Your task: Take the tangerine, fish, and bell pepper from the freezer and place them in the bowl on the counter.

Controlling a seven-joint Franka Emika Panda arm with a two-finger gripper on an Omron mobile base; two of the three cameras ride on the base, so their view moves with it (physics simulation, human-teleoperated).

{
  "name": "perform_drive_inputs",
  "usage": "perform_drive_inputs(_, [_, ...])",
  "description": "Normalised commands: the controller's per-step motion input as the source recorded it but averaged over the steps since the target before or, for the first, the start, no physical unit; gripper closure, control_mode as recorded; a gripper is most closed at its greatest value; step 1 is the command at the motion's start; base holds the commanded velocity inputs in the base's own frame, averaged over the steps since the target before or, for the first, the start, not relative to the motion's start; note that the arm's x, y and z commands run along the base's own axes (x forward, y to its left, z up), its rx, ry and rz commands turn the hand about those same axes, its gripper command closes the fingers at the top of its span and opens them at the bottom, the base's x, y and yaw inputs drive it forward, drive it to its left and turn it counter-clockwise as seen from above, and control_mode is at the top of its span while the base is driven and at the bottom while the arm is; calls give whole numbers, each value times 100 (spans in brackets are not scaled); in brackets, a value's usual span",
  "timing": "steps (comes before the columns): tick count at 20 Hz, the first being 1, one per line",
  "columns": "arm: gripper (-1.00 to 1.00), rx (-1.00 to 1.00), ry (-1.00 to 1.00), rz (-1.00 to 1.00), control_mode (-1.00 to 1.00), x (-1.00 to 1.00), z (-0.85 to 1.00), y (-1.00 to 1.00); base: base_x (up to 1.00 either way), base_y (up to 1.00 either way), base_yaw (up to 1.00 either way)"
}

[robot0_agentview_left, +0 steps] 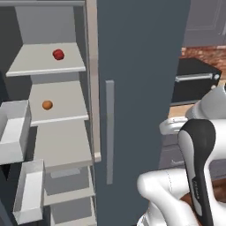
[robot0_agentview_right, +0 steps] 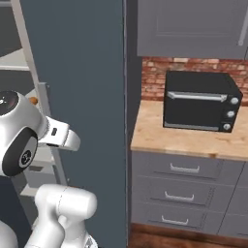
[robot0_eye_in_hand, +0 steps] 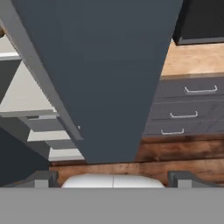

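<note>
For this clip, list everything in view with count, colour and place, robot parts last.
freezer: one, dark blue-grey, door open, left of the counter
shelves: several, pale grey, inside the freezer
bell pepper: one, red, on the upper shelf
tangerine: one, orange, on the shelf below the pepper
door bins: two, pale grey, at the left edge of the left base view
counter: one, beige-orange, right of the freezer
oven: one, black, on the counter against the brick wall
drawers: three, grey, under the counter
upper cabinet: grey, above the oven
floor: brown wood
arm: one, white with dark joints
fingers: two, dark, wide apart, holding nothing
</note>
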Motion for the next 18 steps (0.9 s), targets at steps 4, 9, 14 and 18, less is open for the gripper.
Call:
perform_drive_inputs(4, [-100,0,0,0,100,0,0,0,0,49,0])
perform_drive_inputs(9, [-100,0,0,0,100,0,0,0,0,56,1])
perform_drive_inputs(14, [-100,0,0,0,100,0,0,0,0,54,1])
perform_drive_inputs(18, [-100,0,0,0,100,0,0,0,12,38,0])
